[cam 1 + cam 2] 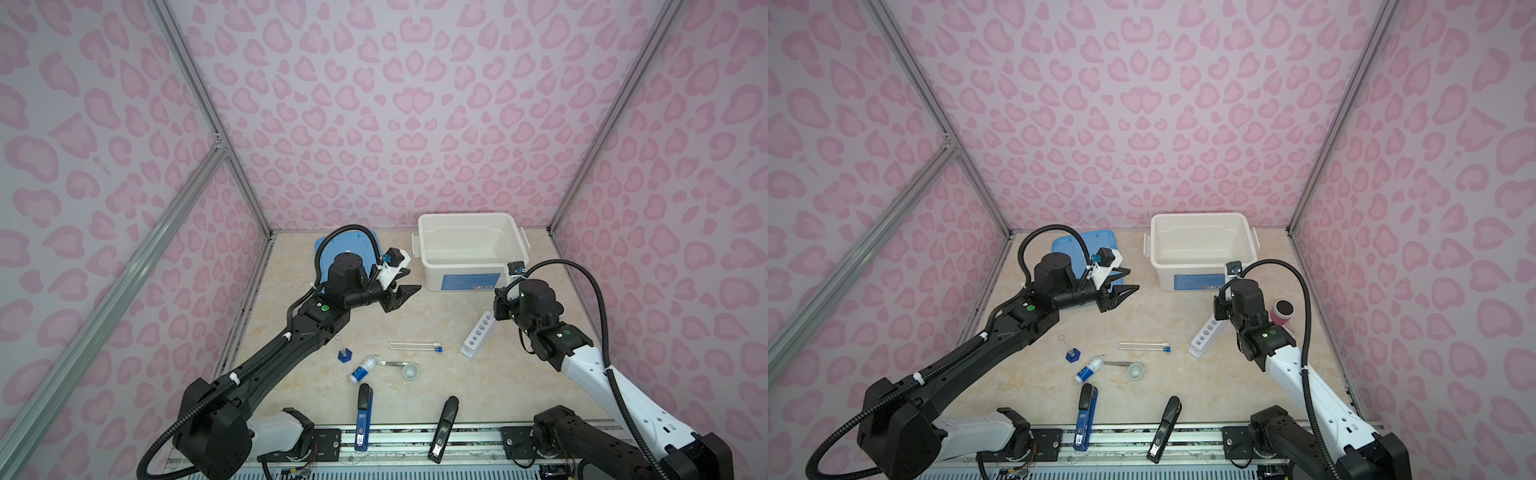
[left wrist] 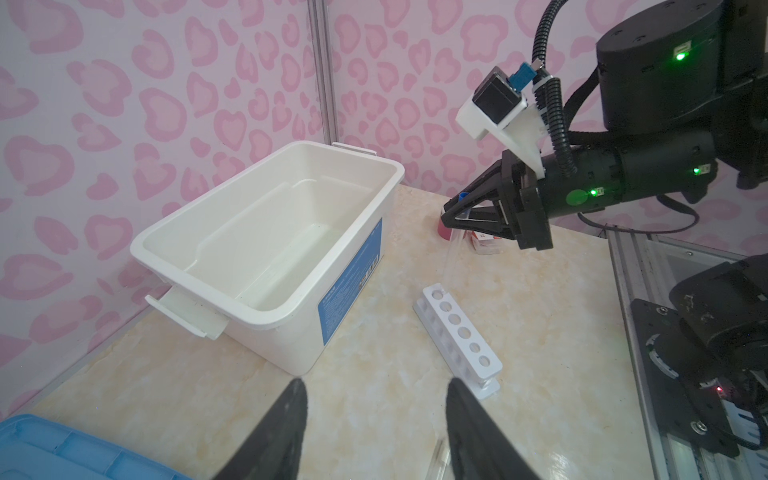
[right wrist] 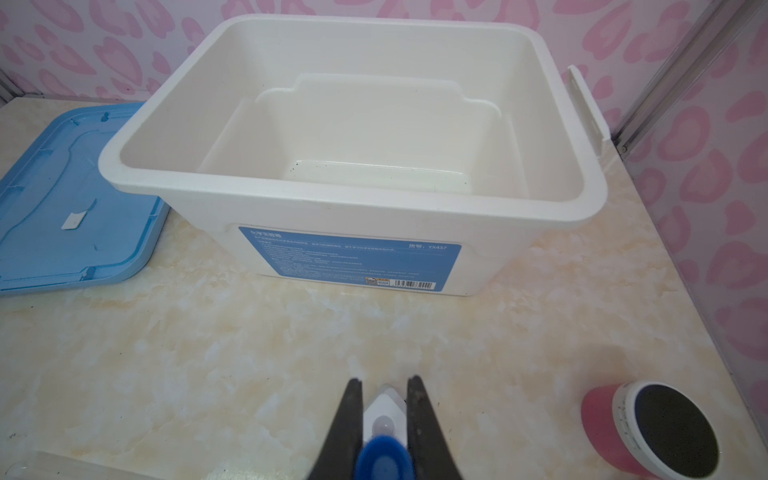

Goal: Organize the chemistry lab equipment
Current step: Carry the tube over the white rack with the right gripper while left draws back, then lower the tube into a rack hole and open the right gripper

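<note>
I have the right gripper (image 2: 445,214) clamped on the blue-capped tube (image 3: 382,459), which hangs near upright, with the end hole of the rack (image 2: 457,332) just below the gripper; left gripper (image 2: 376,382) half open, empty, farther off.

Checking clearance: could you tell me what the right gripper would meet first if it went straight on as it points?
Probably the white bin's labelled front wall: the right gripper, shut on a blue-capped test tube, faces it across the table. Tilted slightly down, it might touch the table first.
</note>
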Controlling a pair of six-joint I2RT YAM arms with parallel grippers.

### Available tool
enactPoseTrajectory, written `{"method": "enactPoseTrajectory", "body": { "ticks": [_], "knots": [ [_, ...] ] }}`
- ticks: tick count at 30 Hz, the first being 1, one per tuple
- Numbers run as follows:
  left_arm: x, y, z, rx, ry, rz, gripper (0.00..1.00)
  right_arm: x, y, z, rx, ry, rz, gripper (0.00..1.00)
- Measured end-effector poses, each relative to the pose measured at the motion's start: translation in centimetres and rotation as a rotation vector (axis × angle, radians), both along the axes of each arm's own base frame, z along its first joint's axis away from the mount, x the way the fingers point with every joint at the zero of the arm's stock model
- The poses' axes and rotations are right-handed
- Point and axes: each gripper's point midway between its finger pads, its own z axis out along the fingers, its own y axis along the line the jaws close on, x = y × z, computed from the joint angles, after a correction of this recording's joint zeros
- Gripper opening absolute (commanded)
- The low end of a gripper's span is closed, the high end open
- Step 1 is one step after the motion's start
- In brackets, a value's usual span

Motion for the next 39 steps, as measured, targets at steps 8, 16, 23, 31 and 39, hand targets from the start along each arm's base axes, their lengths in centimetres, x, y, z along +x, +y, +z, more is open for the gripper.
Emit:
{"method": "enactPoseTrajectory", "body": {
  "ticks": [8, 16, 23, 31, 39],
  "knots": [
    [0.0, 0.0, 0.0, 0.000, -0.001, 0.001, 0.56, 0.6, 0.1, -0.1, 0.009, -0.028, -0.003, 0.09],
    [0.3, 0.2, 0.1, 0.003, -0.007, 0.022, 0.56, 0.5, -0.1, -1.1, 0.005, -0.027, -0.010, 0.09],
    [0.3, 0.3, 0.3, 0.002, -0.012, 0.028, 0.56, 0.4, -0.2, -2.0, 0.010, -0.032, -0.020, 0.09],
    [0.4, 0.4, 0.2, 0.005, -0.011, 0.034, 0.56, 0.5, -0.3, -3.5, 0.017, -0.033, -0.029, 0.08],
    [0.6, 0.6, 0.6, 0.006, -0.018, 0.047, 0.57, 0.4, -0.4, -4.4, 0.022, -0.041, -0.035, 0.09]
  ]
}}
